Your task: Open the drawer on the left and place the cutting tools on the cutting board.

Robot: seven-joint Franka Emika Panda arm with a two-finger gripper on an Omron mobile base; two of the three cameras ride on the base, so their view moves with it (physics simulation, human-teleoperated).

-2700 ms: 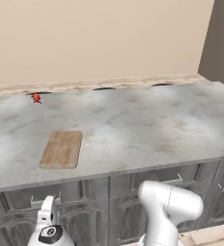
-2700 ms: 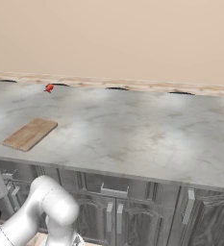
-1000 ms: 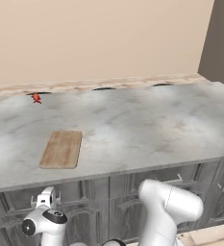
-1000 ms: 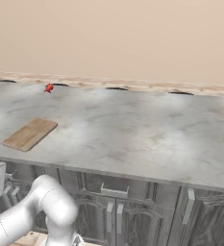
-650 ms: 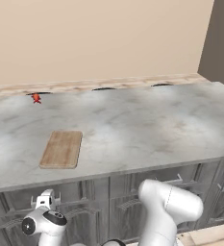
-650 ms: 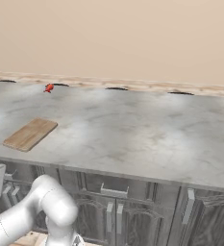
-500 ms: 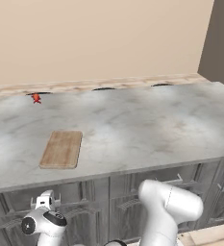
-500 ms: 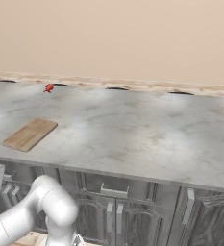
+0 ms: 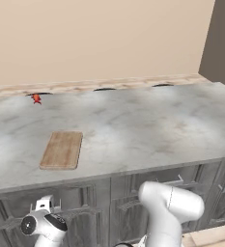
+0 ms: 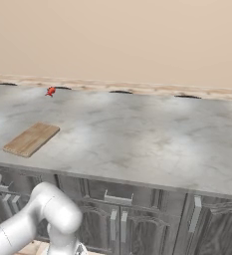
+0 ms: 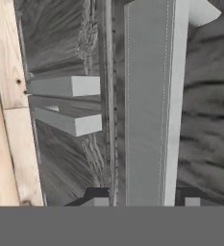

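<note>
In the left base view, the cutting board, pale wood with rounded corners, lay bare at nine o'clock on the marbled grey counter; no cutting tools were out yet.

In the right base view, the drawer fronts looked closed.

In the hand view, the spread fingers straddled the drawer's matte silver bar handle, at six o'clock.

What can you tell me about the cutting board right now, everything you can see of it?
The cutting board is a flat, light-brown rectangle with rounded corners and a wood look. It lies flat on the grey marbled counter, toward its left part near the front edge, long side running front to back. Its top is bare; nothing but the counter touches it.
</note>
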